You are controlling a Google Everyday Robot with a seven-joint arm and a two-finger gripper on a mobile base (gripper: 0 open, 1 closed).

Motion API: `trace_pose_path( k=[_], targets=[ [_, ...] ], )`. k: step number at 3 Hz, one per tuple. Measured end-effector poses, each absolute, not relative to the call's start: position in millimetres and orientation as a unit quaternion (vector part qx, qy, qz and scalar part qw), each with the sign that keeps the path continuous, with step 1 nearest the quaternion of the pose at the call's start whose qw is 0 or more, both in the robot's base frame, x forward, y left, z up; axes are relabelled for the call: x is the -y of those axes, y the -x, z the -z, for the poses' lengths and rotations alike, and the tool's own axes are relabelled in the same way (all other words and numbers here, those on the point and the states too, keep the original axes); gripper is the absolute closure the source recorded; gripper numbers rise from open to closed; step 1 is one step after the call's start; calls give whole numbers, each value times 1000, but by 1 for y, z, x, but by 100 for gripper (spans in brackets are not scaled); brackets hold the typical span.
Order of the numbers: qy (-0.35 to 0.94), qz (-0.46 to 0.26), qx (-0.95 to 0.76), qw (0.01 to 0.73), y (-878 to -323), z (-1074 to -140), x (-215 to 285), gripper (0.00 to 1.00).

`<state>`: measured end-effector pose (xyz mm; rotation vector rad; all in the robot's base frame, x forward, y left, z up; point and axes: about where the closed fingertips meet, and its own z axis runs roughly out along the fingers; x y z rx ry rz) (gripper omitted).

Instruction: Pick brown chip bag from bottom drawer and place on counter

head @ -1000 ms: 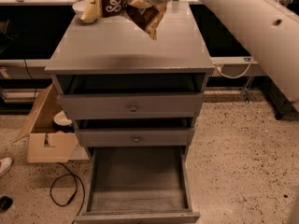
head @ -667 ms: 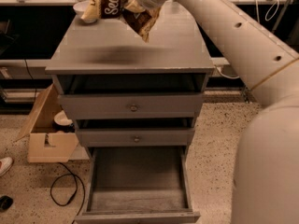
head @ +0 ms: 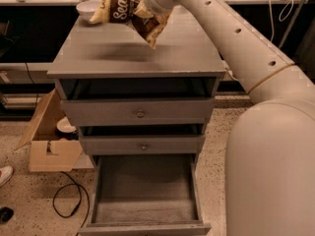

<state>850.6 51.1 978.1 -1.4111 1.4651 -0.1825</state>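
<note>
The brown chip bag (head: 122, 8), dark brown with tan ends and white lettering, hangs tilted in the air above the back of the counter (head: 147, 58). My gripper (head: 143, 11) is at the end of the white arm that reaches in from the right, and it is opening to let go of the bag's right part. The bag casts a shadow on the counter below it. The bottom drawer (head: 145, 191) is pulled fully open at the foot of the cabinet, and its grey floor is bare. The two shallower drawers above it stand slightly open.
A white bowl (head: 88, 9) sits on the counter's back left corner, close to the bag. An open cardboard box (head: 49, 144) with a plate in it stands on the floor to the left. A black cable (head: 69, 200) lies beside the drawer. My arm fills the right side.
The bag has moved slightly left and down over the counter, now being let go. My arm has swung closer to the camera and now covers the right side of the view.
</note>
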Motion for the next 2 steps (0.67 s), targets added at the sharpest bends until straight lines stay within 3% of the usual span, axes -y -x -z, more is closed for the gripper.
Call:
trace_pose_path(
  k=[2],
  targets=[
    [589, 76, -612, 522, -851, -978, -51, 4]
  ],
)
